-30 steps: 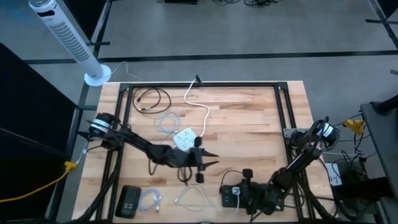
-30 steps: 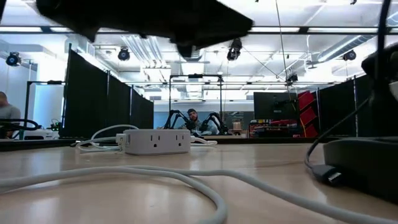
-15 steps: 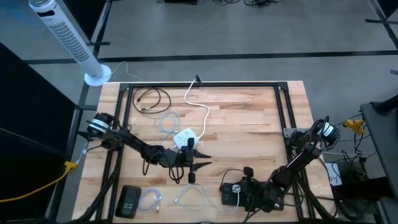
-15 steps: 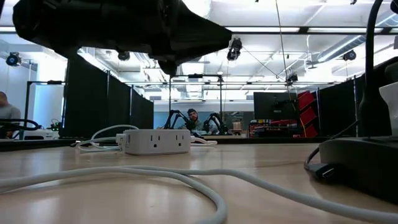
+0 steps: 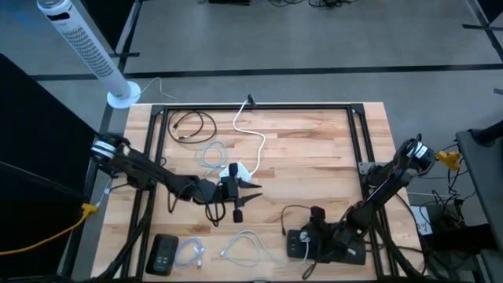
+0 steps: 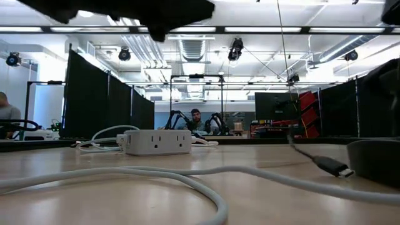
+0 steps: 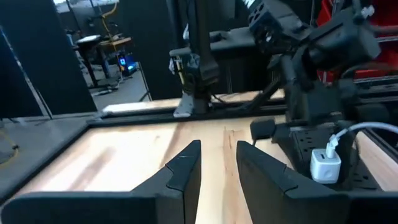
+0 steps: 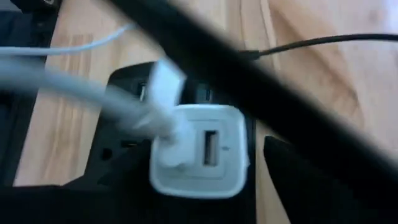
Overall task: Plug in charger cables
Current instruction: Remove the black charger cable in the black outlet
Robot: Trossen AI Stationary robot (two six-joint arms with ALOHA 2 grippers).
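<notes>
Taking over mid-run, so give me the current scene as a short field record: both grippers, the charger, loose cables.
left gripper: mid-table by the white socket cube, fingers slightly apart, empty
right gripper: open, over the black power strip
white charger block: seated in the power strip, white cable plugged into it
loose cables: black coil at the far left, white coils at the near edge

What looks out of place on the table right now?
Nothing looks damaged or spilled. One black cable lies loose beside the power strip, its plug bare on the wood. The white charger sits in the strip with a white cable plugged in. The right gripper stands open over it.
</notes>
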